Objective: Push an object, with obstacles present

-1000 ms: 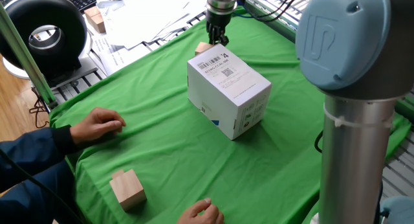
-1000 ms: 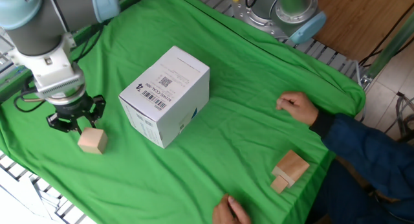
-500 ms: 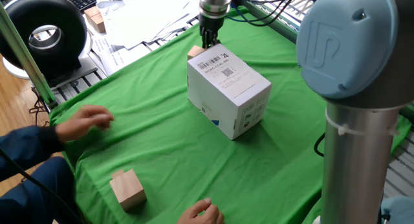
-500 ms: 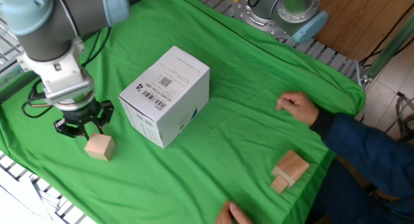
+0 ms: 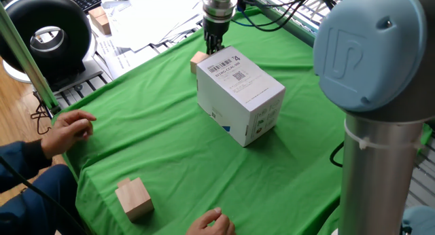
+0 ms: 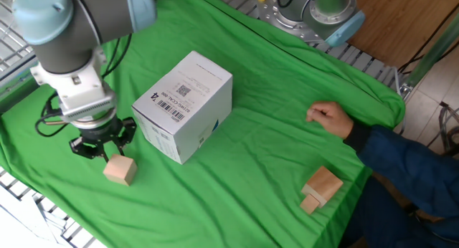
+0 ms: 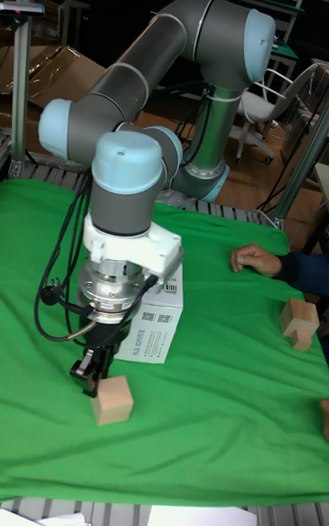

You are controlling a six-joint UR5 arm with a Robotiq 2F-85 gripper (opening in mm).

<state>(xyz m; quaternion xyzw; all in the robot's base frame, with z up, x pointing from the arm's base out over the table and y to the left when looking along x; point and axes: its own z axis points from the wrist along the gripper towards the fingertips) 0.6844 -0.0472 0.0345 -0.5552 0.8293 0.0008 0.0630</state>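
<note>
In the tall fixed view the small wooden cube [image 7: 111, 399] sits nearest you on the green worktop [image 7: 210, 435], and your claw [image 7: 89, 373] touches its 10 o'clock corner, fingers drawn close together, gripping nothing. At about 1 o'clock from the cube stands the white box [image 7: 153, 323], just beside the claw. Drift toward it and you risk shoving the box, or the cube twisting off your fingertips
</note>
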